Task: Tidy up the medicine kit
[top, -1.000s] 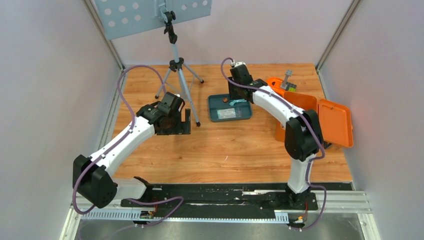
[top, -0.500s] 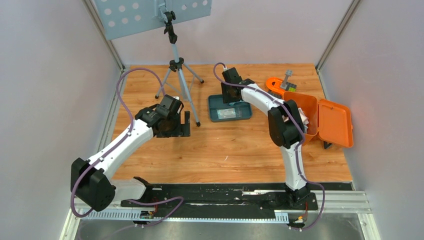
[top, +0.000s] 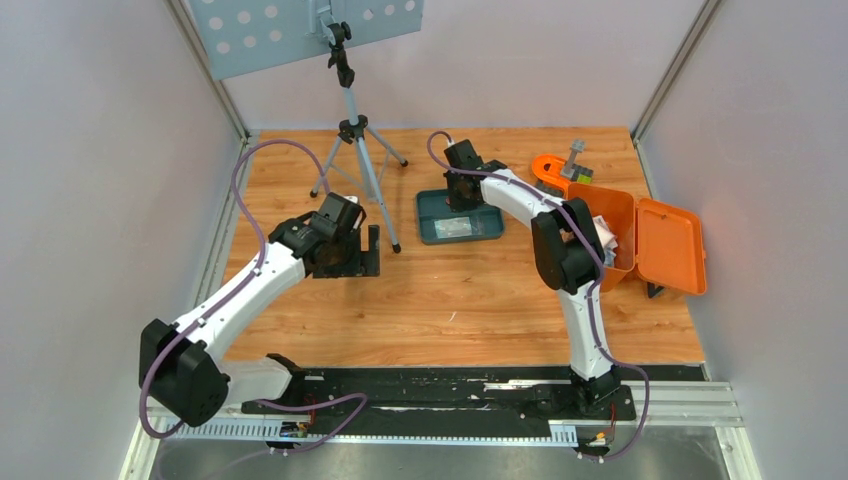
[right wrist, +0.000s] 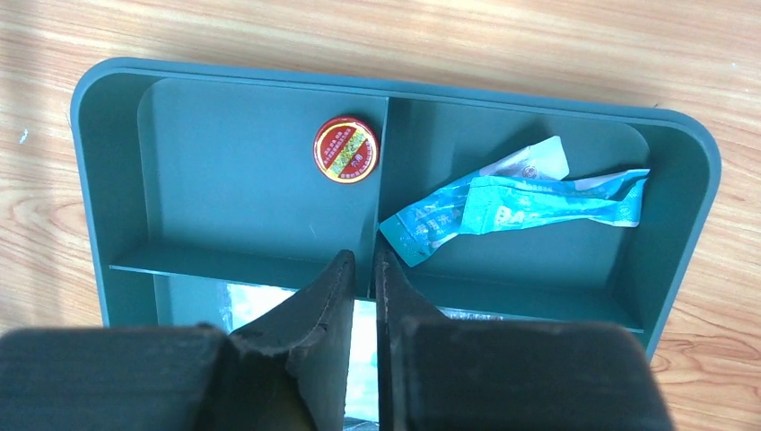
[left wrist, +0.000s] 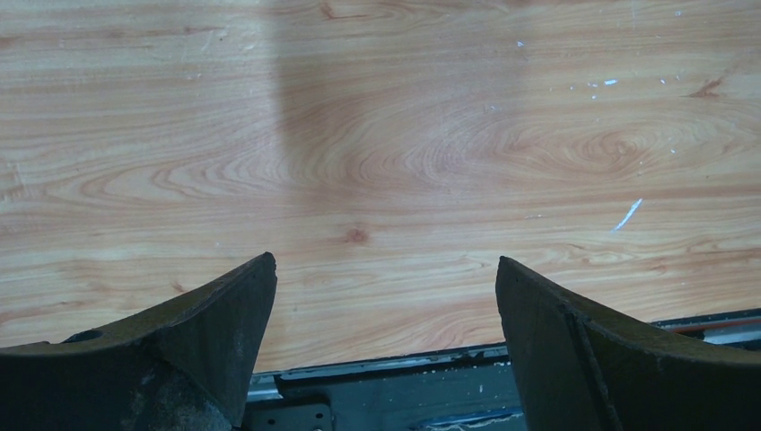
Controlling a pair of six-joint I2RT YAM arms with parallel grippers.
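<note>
The medicine kit [top: 612,212], an orange box with its lid [top: 672,246] swung open to the right, stands at the right with white items inside. My right gripper [top: 460,200] reaches down into the dark teal divided tray [top: 432,232]. In the right wrist view the right gripper [right wrist: 362,256] has its jaws pinched almost together around the middle divider of the tray [right wrist: 108,135]. A round red tin [right wrist: 345,150] lies in the far left compartment, two blue sachets [right wrist: 520,202] in the far right one. My left gripper [left wrist: 386,269] hangs wide open over bare wood.
A small orange curved piece with a grey part [top: 552,168] lies behind the kit. A camera tripod [top: 352,130] stands at the back, one leg close to my left gripper [top: 372,245]. Grey walls close in both sides.
The right arm moved down into the teal tray, and its jaws closed around the divider. The left arm has barely shifted.
</note>
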